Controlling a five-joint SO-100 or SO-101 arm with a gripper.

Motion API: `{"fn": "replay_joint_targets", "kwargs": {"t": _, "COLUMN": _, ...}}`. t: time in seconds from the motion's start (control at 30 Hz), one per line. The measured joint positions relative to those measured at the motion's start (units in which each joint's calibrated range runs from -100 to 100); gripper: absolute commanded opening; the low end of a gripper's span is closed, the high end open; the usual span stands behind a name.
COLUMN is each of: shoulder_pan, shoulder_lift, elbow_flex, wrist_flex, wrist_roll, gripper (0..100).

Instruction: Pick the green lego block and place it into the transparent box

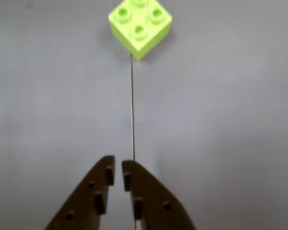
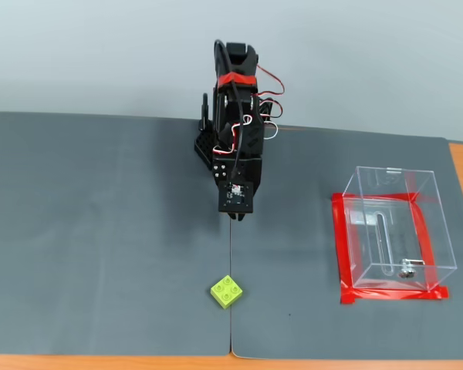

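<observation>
One green lego block (image 1: 139, 28) sits at the top of the wrist view, turned corner-on toward the camera, four studs up, resting on the grey surface (image 1: 221, 120). A thin seam line (image 1: 132, 110) runs from the block's lower corner down toward the fingers (image 1: 118, 173). Both dark fingers enter from the bottom edge, tips nearly together with only a narrow gap between them, and nothing is held. The block lies well apart from the tips.

Fixed view: the black arm (image 2: 235, 131) stands at the rear centre of the grey mat, folded over, with red tape at its top and red and white wires at its side. The fingers (image 2: 237, 216) point downward above the mat seam; their state cannot be read from this angle. The green lego block (image 2: 226, 290) lies on the mat near the front edge, on the seam, well in front of the arm. The transparent box (image 2: 393, 227) stands at the right, bordered by red tape (image 2: 393, 293), a small metal fitting (image 2: 407, 270) at its base. Box and block are well apart.
</observation>
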Motion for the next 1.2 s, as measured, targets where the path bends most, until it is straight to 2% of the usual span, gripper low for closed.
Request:
{"fn": "replay_joint_targets", "kwargs": {"t": 0.13, "shoulder_pan": 0.0, "shoulder_lift": 10.6, "elbow_flex": -5.8, "wrist_flex": -4.4, "wrist_roll": 0.0, "gripper": 2}}
{"fn": "replay_joint_targets", "kwargs": {"t": 0.4, "shoulder_pan": 0.0, "shoulder_lift": 28.0, "elbow_flex": -20.4, "wrist_flex": -5.3, "wrist_roll": 0.7, "gripper": 2}}
{"fn": "replay_joint_targets", "kwargs": {"t": 0.63, "shoulder_pan": 0.0, "shoulder_lift": 39.8, "elbow_flex": -30.4, "wrist_flex": -5.4, "wrist_roll": 6.1, "gripper": 2}}
{"fn": "replay_joint_targets", "kwargs": {"t": 0.93, "shoulder_pan": 0.0, "shoulder_lift": 51.5, "elbow_flex": -40.3, "wrist_flex": -5.4, "wrist_roll": 11.4, "gripper": 2}}
{"fn": "replay_joint_targets", "kwargs": {"t": 1.2, "shoulder_pan": 0.0, "shoulder_lift": 55.6, "elbow_flex": -41.9, "wrist_flex": -5.4, "wrist_roll": 11.8, "gripper": 2}}
